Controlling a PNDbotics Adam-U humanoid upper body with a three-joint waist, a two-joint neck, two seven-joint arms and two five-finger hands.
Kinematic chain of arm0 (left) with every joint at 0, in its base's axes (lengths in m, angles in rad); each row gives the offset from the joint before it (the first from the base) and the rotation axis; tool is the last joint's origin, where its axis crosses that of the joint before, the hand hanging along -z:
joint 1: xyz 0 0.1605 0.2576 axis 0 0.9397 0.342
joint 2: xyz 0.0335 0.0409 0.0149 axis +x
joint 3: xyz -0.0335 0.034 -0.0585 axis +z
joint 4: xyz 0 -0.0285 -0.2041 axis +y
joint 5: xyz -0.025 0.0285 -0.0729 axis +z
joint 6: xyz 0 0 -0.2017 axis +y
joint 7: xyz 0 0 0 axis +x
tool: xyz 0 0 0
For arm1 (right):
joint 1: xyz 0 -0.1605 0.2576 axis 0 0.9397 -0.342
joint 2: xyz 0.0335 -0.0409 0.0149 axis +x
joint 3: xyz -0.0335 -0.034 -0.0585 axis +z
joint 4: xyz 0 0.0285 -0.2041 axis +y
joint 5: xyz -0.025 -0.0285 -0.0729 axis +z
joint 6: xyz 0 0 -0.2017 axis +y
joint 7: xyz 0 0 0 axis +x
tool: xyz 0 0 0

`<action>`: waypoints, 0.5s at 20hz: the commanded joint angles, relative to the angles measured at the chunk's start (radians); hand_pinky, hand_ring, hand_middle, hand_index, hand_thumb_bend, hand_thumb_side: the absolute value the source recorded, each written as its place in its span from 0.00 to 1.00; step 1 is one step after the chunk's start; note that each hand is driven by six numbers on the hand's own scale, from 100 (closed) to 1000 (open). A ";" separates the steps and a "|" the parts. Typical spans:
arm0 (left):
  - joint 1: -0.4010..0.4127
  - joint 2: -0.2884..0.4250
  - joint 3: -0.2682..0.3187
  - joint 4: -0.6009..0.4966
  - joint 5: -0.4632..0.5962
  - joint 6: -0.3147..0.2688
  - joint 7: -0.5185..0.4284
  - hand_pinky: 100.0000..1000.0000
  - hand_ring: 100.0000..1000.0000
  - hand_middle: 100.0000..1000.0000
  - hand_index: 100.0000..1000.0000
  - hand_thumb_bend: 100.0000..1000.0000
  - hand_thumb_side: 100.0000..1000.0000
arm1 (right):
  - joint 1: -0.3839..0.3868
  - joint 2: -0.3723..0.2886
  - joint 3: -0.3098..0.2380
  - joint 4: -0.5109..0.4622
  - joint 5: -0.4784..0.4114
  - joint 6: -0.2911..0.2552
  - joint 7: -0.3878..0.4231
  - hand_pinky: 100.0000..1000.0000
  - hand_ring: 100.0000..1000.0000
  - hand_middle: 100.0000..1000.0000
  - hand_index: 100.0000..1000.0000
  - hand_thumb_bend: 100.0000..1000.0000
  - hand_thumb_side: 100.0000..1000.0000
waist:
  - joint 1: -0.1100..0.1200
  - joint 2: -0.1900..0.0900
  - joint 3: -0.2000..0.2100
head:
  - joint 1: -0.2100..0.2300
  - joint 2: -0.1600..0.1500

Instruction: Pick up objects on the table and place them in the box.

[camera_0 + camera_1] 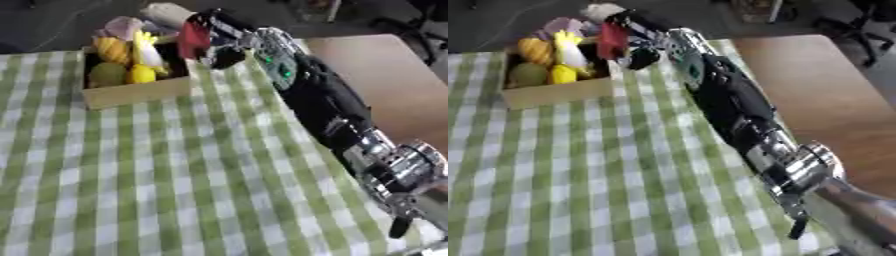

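A cardboard box (136, 91) stands at the far left of the green checked tablecloth. It holds a yellow lemon (142, 74), a green fruit (107, 73), an orange ridged item (112, 49), a yellow and white item (147, 50) and a pinkish item (124, 27). My right arm reaches from the lower right up to the box's right wall. My right hand (220, 37) is above that wall with its fingers curled on a red object (192, 39). My left hand is out of sight.
The green and white checked cloth (157, 180) covers the table in front of the box. A bare brown tabletop (385, 80) lies to the right of my arm. A pale rounded thing (168, 12) sits behind the box.
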 commanded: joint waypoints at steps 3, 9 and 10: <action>-0.015 -0.003 -0.005 -0.018 0.010 0.001 -0.015 0.68 0.62 0.62 0.86 0.00 0.78 | -0.025 0.017 -0.018 0.046 0.029 0.040 0.011 0.78 0.76 0.51 0.85 0.00 0.11 | -0.011 -0.033 0.024 | -0.022 -0.005; -0.018 -0.010 -0.004 -0.018 0.013 0.002 -0.023 0.68 0.61 0.62 0.86 0.00 0.78 | -0.008 0.044 -0.037 0.123 0.138 0.117 -0.029 0.85 0.85 0.83 0.98 0.00 0.12 | -0.011 -0.030 0.036 | -0.027 -0.007; -0.018 -0.011 -0.003 -0.018 0.013 0.002 -0.022 0.68 0.61 0.61 0.86 0.00 0.78 | -0.008 0.044 -0.037 0.125 0.151 0.118 -0.036 0.87 0.87 0.87 1.00 0.00 0.12 | -0.011 -0.029 0.034 | -0.026 -0.008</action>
